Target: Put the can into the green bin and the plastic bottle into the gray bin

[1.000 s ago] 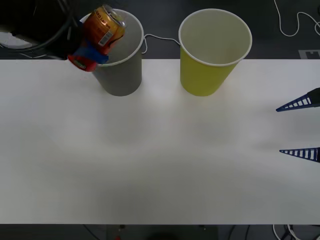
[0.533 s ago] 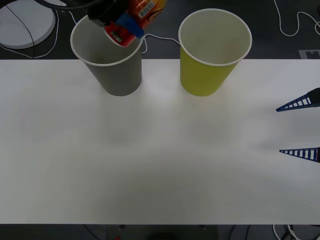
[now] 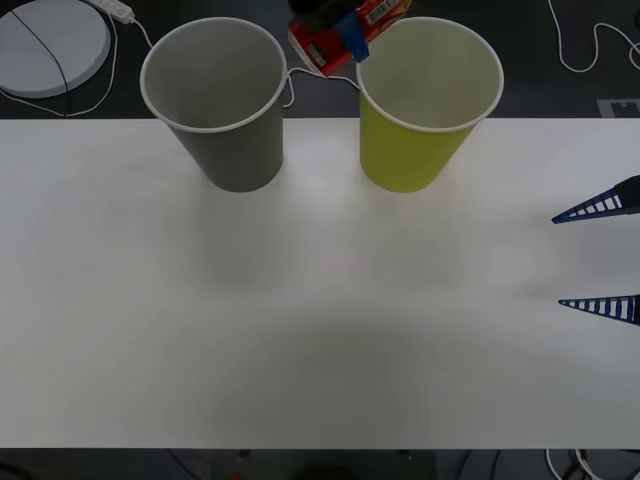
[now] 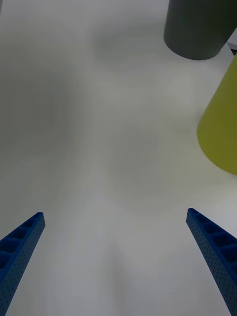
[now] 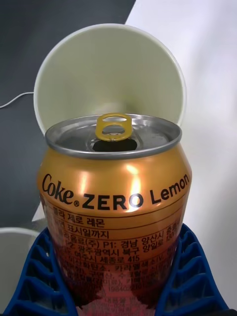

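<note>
The can [image 3: 350,28], red and orange, hangs high at the back between the two bins, close to the green bin's [image 3: 415,150] left rim. My left gripper [image 3: 335,35] is shut on it. In the left wrist view the can [image 5: 116,197] stands upright between the blue fingers [image 5: 34,276], and a bin's pale inside [image 5: 108,69] lies just beyond its top. The gray bin [image 3: 235,150] stands upright to the left. My right gripper [image 3: 600,257] rests open over the table's right edge. The plastic bottle is out of view.
Both bins stand at the back of the white table [image 3: 300,320]. The right wrist view shows the gray bin [image 4: 197,29] and the green bin [image 4: 222,133] ahead of the open right gripper [image 4: 116,247]. A white round disc [image 3: 50,45] and cables [image 3: 590,45] lie behind the table.
My left gripper has carried the can to the right, from over the gray bin's left rim to beside the green bin's rim. The right arm has not moved.
</note>
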Motion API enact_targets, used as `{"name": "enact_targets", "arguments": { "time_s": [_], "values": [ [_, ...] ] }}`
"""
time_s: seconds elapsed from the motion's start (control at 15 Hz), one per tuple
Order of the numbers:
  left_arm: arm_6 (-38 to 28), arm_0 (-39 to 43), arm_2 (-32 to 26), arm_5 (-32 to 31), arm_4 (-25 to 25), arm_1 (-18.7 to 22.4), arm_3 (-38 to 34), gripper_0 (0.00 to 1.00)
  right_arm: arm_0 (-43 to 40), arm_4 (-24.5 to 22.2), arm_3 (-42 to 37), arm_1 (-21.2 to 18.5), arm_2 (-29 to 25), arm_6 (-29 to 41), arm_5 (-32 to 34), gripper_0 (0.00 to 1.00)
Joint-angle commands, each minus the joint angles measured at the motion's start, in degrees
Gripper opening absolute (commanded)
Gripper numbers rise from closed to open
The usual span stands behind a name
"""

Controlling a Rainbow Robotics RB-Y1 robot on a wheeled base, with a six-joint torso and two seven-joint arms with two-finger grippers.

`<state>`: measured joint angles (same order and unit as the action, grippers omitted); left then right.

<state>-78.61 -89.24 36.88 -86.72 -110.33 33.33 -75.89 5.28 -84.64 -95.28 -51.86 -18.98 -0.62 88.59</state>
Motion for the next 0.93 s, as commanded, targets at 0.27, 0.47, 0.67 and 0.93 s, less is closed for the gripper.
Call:
{"name": "enact_targets", "arguments": {
  "time_s": [0.27, 0.47, 0.67, 0.93],
  "values": [
    [-2.51, -10.25, 8.39, 8.41, -0.94, -9.16, 16.12, 0.00, 0.00, 0.00, 0.00, 0.00, 0.00, 0.00, 0.00, 1.00],
    [-2.51, -13.06, 8.91, 12.37, -2.17, -14.00, 23.94, 0.00, 0.00, 0.00, 0.00, 0.00, 0.00, 0.00, 0.00, 1.00],
    [-2.51, -13.85, 11.20, 17.73, -2.61, -17.16, 28.95, 0.00, 0.00, 0.00, 0.00, 0.00, 0.00, 0.00, 0.00, 1.00],
    [-2.51, -13.85, 12.08, 20.98, -2.34, -19.88, 32.73, 0.00, 0.00, 0.00, 0.00, 0.00, 0.00, 0.00, 0.00, 1.00]
  ]
}}
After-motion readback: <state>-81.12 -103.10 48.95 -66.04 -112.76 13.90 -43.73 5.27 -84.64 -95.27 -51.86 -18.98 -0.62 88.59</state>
